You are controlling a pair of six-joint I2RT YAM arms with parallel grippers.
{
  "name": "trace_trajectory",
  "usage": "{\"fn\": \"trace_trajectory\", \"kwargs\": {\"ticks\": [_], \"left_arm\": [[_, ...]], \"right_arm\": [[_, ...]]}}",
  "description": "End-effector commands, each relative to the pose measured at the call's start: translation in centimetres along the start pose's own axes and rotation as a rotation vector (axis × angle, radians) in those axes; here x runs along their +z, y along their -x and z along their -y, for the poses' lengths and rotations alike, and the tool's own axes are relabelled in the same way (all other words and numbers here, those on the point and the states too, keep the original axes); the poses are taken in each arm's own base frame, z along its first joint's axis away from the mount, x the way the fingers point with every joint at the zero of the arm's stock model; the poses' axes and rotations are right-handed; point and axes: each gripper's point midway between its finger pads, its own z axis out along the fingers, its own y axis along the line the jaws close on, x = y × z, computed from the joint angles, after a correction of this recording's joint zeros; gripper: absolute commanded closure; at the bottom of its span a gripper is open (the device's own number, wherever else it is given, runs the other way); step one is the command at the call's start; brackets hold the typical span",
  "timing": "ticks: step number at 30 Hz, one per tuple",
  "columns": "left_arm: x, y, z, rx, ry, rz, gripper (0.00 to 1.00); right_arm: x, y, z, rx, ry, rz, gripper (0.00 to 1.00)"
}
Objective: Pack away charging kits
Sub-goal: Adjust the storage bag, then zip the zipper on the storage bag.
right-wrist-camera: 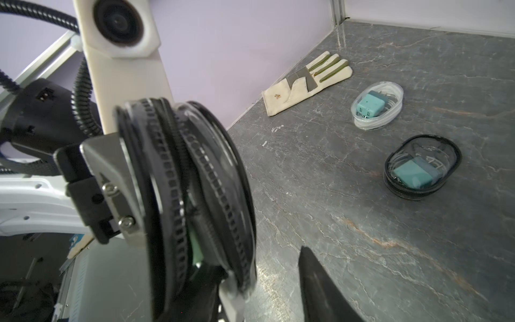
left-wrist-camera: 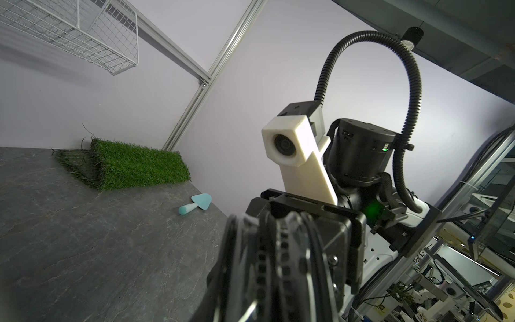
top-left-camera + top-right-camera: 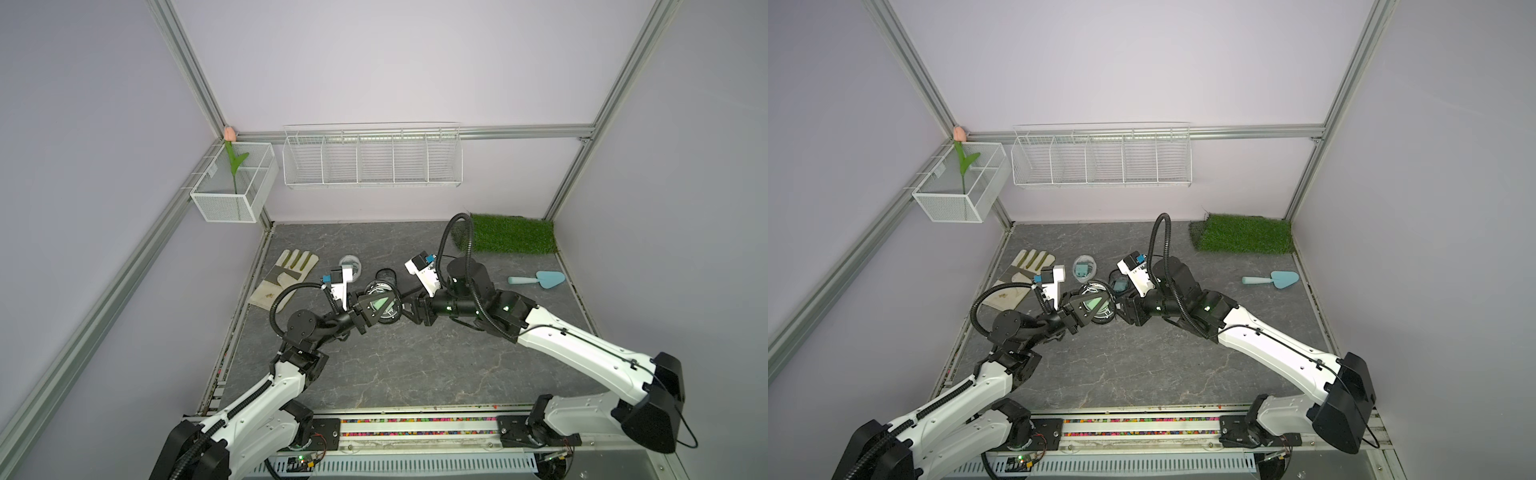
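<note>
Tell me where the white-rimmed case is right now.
In the right wrist view the white-rimmed case lies on the table, right of centre, between the glove and the resting black-rimmed case.

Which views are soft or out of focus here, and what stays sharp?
Left wrist: raised case fills the foreground, badly blurred; trowel sharp. Right wrist: same case blurred, white-rimmed case crisp. Top views: evenly lit, mildly soft.

The left arm [image 3: 266, 399] and right arm [image 3: 582, 349] reach in from the near edge, grippers facing each other at centre. The left gripper [image 3: 380, 308] clamps a round black-rimmed case [image 1: 195, 195]; the right gripper [image 3: 408, 310] has its jaws parted, one finger [image 1: 320, 284] clear of it
</note>
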Motion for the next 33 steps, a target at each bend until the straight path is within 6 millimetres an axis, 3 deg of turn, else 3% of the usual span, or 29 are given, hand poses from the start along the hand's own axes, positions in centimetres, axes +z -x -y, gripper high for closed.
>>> {"fn": "trace_trajectory", "kwargs": {"ticks": [1, 3, 7, 12, 18, 30, 33], "left_arm": [[0.2, 0.6, 0.9, 0.015, -0.028, 0.009, 0.94], [0.2, 0.8, 1.2, 0.015, -0.041, 0.013, 0.94], [0.5, 1.1, 1.3, 0.011, -0.046, 0.020, 0.95], [0.9, 1.5, 1.8, 0.005, -0.082, 0.022, 0.95], [1.2, 1.8, 1.8, -0.004, -0.095, 0.033, 0.95], [1.3, 1.9, 1.6, 0.004, -0.083, 0.037, 0.95], [1.3, 1.8, 1.2, 0.008, -0.066, 0.034, 0.96]], "right_arm": [[-2.6, 1.8, -0.8, -0.034, -0.006, 0.117, 0.49], [-3.4, 1.5, -0.7, -0.031, -0.007, 0.136, 0.50], [-4.5, 0.8, -1.1, -0.029, 0.015, 0.165, 0.63], [-3.8, 0.4, -1.5, 0.003, 0.063, 0.156, 0.66], [-3.1, 0.2, -0.8, 0.020, 0.040, 0.145, 0.77], [-1.5, 0.5, -1.0, 0.057, 0.079, 0.126, 0.74], [-1.2, 0.6, -1.3, 0.066, 0.098, 0.124, 0.77]]}}
